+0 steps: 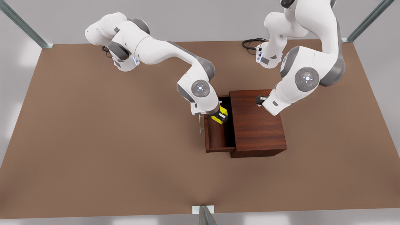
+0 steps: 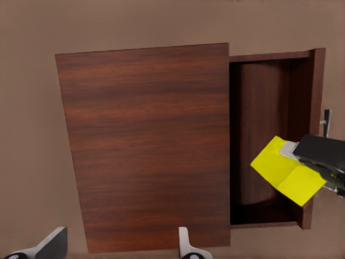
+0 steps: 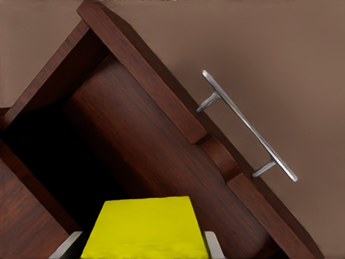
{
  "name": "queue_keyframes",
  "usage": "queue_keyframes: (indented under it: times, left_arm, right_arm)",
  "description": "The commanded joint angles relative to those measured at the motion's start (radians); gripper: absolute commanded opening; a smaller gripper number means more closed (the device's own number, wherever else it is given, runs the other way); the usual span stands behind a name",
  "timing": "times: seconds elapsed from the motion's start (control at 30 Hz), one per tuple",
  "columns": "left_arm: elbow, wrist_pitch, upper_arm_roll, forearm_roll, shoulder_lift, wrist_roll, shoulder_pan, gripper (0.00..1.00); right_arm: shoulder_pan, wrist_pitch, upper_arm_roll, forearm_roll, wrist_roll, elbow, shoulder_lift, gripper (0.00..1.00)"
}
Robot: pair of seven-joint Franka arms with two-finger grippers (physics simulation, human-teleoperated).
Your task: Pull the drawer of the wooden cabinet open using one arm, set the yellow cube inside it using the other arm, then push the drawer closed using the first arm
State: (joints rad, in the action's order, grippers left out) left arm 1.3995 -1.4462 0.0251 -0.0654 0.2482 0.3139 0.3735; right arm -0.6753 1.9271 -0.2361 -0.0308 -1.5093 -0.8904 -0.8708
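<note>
Right gripper clamps the yellow cube directly over the open drawer. Lower clear of the cabinet edge, then release. Left gripper, spread wide, waits above the cabinet top.

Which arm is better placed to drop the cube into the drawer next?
The right. Its hand is shut on the yellow cube right above the open drawer. The left hand hangs open over the wooden cabinet.
</note>
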Motion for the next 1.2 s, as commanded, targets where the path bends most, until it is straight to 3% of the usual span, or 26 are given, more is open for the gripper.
queue_keyframes:
  times: [0.0,0.17,0.23,0.3,0.33,0.37,0.4,0.47,0.5,0.57,0.6,0.63,0.73,0.9,0.93,1.0,1.17]
  left_arm:
    - [-0.001,-0.008,-0.001,0.001,0.0,0.218,0.002,1.0]
    - [0.001,-0.008,-0.001,0.024,0.006,0.234,0.024,1.0]
    - [0.001,-0.008,-0.001,0.024,0.006,0.234,0.024,1.0]
    - [0.0,-0.008,-0.001,0.024,0.006,0.234,0.022,1.0]
    - [-0.001,-0.02,-0.001,0.019,0.006,0.237,0.024,1.0]
    - [-0.002,-0.033,-0.001,0.018,0.008,0.261,0.036,1.0]
    - [-0.007,-0.043,-0.001,0.019,0.02,0.29,0.056,1.0]
    - [-0.056,-0.118,-0.001,0.018,0.062,0.471,0.156,1.0]
    - [-0.14,-0.174,-0.001,0.018,0.123,0.571,0.192,1.0]
    - [-0.342,-0.197,0.003,0.018,0.275,0.85,0.306,1.0]
    - [-0.405,-0.236,0.004,0.018,0.33,0.97,0.354,1.0]
    - [-0.442,-0.324,0.007,0.027,0.382,1.122,0.404,1.0]
    - [-0.476,-0.454,0.01,0.093,0.485,1.284,0.487,1.0]
    - [-0.517,-0.582,0.015,0.234,0.618,1.347,0.531,1.0]
    - [-0.517,-0.632,0.016,0.236,0.637,1.347,0.532,1.0]
    - [-0.517,-0.707,0.027,0.262,0.668,1.346,0.532,1.0]
    - [-0.514,-0.735,0.039,0.328,0.717,1.326,0.533,1.0]
  right_arm:
    - [-0.001,0.038,0.001,0.002,-0.2,0.001,0.001,1.0]
    - [0.009,0.0,0.003,0.003,-0.186,-0.001,0.009,1.0]
    - [0.161,-0.326,-0.006,0.003,0.022,0.001,0.111,1.0]
    - [0.42,-0.61,-0.043,0.009,0.367,-0.002,0.188,1.0]
    - [0.604,-0.74,-0.048,0.074,0.685,-0.01,0.223,1.0]
    - [0.704,-0.746,-0.051,0.123,0.882,-0.044,0.236,1.0]
    - [0.781,-0.633,-0.051,0.155,1.011,-0.198,0.303,1.0]
    - [0.858,-0.239,-0.049,0.146,1.061,-0.626,0.49,1.0]
    - [0.901,-0.102,-0.051,0.141,1.064,-0.751,0.552,1.0]
    - [0.951,-0.103,-0.051,0.12,1.422,-0.851,0.636,1.0]
    - [0.951,-0.154,-0.051,0.123,1.417,-0.825,0.638,1.0]
    - [0.948,-0.313,-0.051,0.166,1.431,-0.676,0.593,1.0]
    - [0.93,-0.415,-0.032,0.187,1.519,-0.559,0.538,1.0]
    - [0.938,-0.408,-0.028,0.183,1.482,-0.542,0.515,1.0]
    - [0.928,-0.402,-0.013,0.18,1.477,-0.541,0.513,1.0]
    - [0.773,-0.398,0.189,0.085,1.519,-0.532,0.509,1.0]
    - [0.775,-0.404,0.189,0.086,1.517,-0.504,0.507,1.0]
